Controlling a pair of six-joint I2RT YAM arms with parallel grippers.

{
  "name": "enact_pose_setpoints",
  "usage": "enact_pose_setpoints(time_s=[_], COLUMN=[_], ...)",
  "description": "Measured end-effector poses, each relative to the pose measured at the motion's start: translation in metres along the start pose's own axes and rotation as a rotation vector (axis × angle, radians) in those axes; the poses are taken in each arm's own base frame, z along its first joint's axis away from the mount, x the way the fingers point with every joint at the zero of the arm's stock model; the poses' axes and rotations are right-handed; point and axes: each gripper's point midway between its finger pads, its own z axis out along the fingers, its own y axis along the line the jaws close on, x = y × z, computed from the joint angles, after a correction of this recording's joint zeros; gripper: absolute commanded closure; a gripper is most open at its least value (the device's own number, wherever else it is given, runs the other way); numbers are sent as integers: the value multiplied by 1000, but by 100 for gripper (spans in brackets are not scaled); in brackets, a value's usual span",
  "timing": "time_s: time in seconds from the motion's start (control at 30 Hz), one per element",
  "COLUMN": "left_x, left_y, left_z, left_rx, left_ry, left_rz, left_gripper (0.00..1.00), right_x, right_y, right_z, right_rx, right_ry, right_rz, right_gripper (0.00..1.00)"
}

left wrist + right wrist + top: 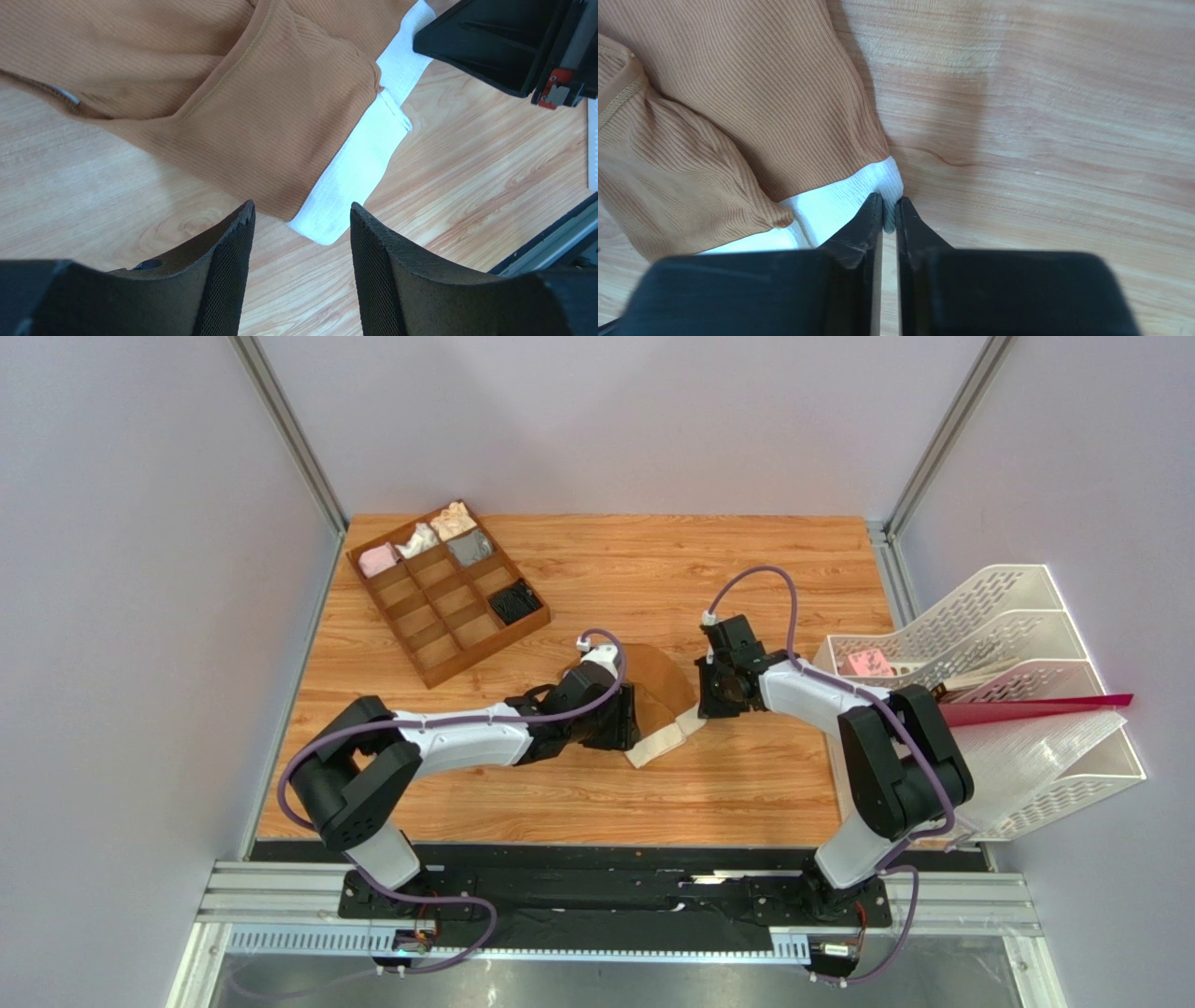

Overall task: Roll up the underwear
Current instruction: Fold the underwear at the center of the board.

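The underwear (659,689) is brown ribbed fabric with a cream-white band (664,738), lying folded at the table's middle between both arms. My left gripper (627,717) is open, its jaws apart over bare wood just short of the band's near corner (351,175); nothing is between them. My right gripper (706,703) is shut on the band's other corner (887,180), pinching the white edge at its fingertips (873,210). The brown cloth (724,119) spreads to the left in the right wrist view. The right gripper's black body also shows in the left wrist view (505,42).
A wooden divided box (446,592) with small fabric bundles stands at the back left. White plastic racks (1010,693) with a red sheet (1035,709) stand at the right edge. Bare wood lies in front of the underwear.
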Motion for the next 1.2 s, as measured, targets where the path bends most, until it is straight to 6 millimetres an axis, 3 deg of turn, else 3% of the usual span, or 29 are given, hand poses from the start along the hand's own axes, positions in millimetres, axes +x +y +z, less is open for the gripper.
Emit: enact_pose_setpoints(time_s=[0.17, 0.53, 0.8, 1.1, 1.2], left_x=[-1, 3, 3, 2, 2], left_y=[-2, -4, -9, -13, -12], left_z=[9, 28, 39, 43, 43], left_rx=[3, 28, 62, 78, 76], left_ry=[-3, -6, -17, -29, -28], left_rz=[1, -2, -18, -34, -35], left_gripper=[42, 42, 42, 42, 42], right_x=[0, -2, -2, 18, 21], right_y=[1, 15, 53, 97, 102], right_z=[0, -20, -47, -53, -53], right_rx=[-5, -52, -180, -268, -263], right_ry=[-1, -47, -123, -111, -118], right_rz=[4, 7, 6, -28, -34], right_gripper=[100, 100, 100, 100, 100])
